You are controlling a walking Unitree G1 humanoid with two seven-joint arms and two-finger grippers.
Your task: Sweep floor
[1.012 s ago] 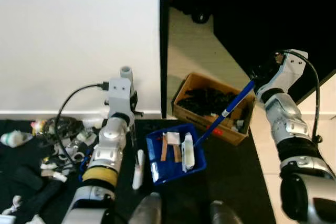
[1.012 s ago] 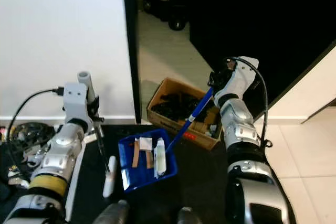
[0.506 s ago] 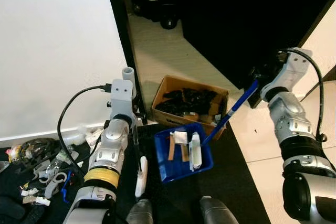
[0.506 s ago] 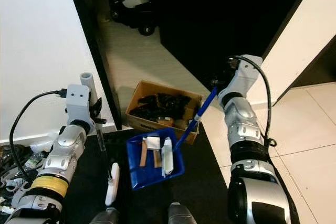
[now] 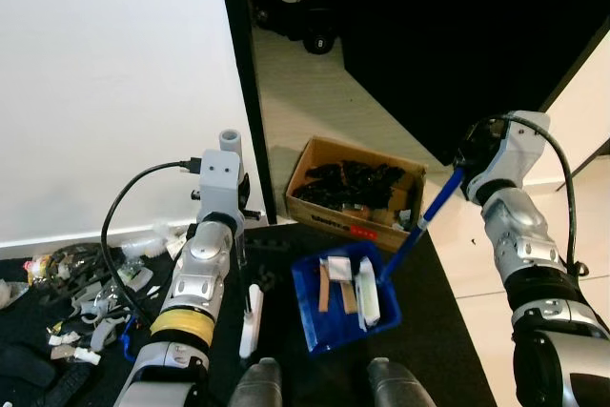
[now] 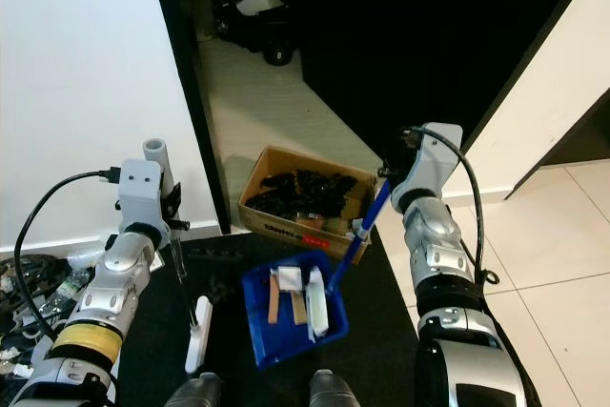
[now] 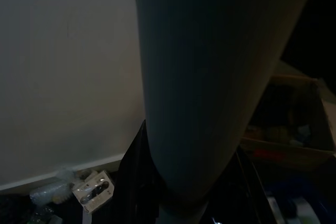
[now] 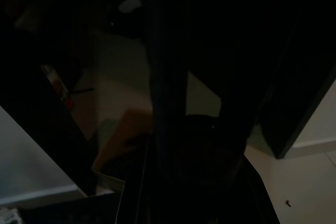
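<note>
Your right gripper point(image 6: 389, 176) is closed on the top of the blue handle point(image 5: 424, 223) of a dustpan point(image 5: 345, 296), which slants down to the pan on the dark mat point(image 5: 434, 321) just ahead of the robot's feet point(image 5: 255, 386). The blue pan carries a few scraps: white pieces and a brown strip. Your left gripper point(image 5: 232, 199) is clamped around a grey broom pole point(image 5: 229, 140), held upright; its white head point(image 5: 251, 319) rests on the mat just beside the pan's left edge. Right behind the pan, an open cardboard box point(image 5: 356, 193) full of dark items sits at the foot of a black door frame point(image 5: 250, 92), blocking that way forward. To your left, along the white wall point(image 5: 105, 83), cables and small litter point(image 5: 81, 283) lie scattered on the mat. Further back, a black wheeled object point(image 5: 295, 2) stands on the pale floor point(image 5: 334, 92).
</note>
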